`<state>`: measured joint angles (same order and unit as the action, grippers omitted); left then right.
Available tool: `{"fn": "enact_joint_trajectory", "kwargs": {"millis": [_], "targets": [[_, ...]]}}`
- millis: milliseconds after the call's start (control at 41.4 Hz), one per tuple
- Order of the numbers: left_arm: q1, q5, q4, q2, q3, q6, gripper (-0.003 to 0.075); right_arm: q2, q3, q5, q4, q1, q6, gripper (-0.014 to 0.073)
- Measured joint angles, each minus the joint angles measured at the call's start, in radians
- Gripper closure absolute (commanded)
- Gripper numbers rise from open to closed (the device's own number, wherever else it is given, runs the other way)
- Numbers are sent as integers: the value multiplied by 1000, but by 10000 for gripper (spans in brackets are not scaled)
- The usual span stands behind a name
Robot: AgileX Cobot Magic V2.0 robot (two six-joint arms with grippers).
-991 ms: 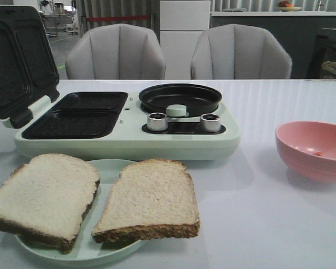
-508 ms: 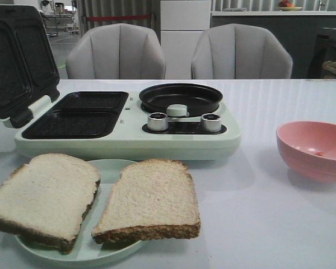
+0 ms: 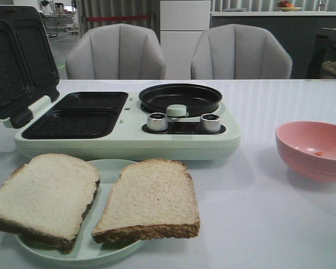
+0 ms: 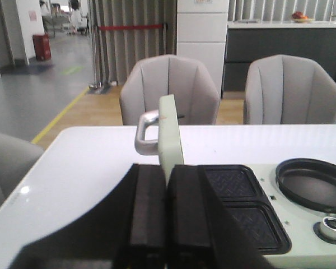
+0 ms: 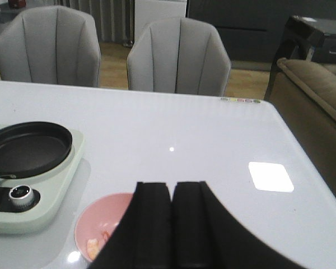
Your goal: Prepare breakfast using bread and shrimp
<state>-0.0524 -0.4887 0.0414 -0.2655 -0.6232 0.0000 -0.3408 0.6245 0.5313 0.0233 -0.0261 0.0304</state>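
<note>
Two bread slices lie side by side on a pale green plate [image 3: 109,168] at the table's front left: the left slice [image 3: 45,196] and the right slice [image 3: 151,199]. A pink bowl [image 3: 313,148] stands at the right with a bit of orange shrimp [image 3: 318,153] showing inside. In the right wrist view the bowl [image 5: 103,216] holds small pinkish shrimp [image 5: 93,246]. My right gripper [image 5: 172,196] is shut and empty above the table, beside the bowl. My left gripper [image 4: 166,185] is shut and empty, above the machine's left end. Neither gripper shows in the front view.
A pale green breakfast maker [image 3: 129,143] sits behind the plate. Its lid [image 3: 17,61] stands open at the left, over two black sandwich plates [image 3: 73,117]. It has a black pan [image 3: 179,98] and a pale green knob [image 3: 176,110]. Two grey chairs stand behind the table.
</note>
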Motion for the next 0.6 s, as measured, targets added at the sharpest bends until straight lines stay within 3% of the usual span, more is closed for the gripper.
{"fn": "enact_joint_trajectory", "kwargs": {"millis": [604], "targets": [[0, -101, 26, -311, -27, 0, 619, -396, 9, 95, 0, 0, 0, 558]]}}
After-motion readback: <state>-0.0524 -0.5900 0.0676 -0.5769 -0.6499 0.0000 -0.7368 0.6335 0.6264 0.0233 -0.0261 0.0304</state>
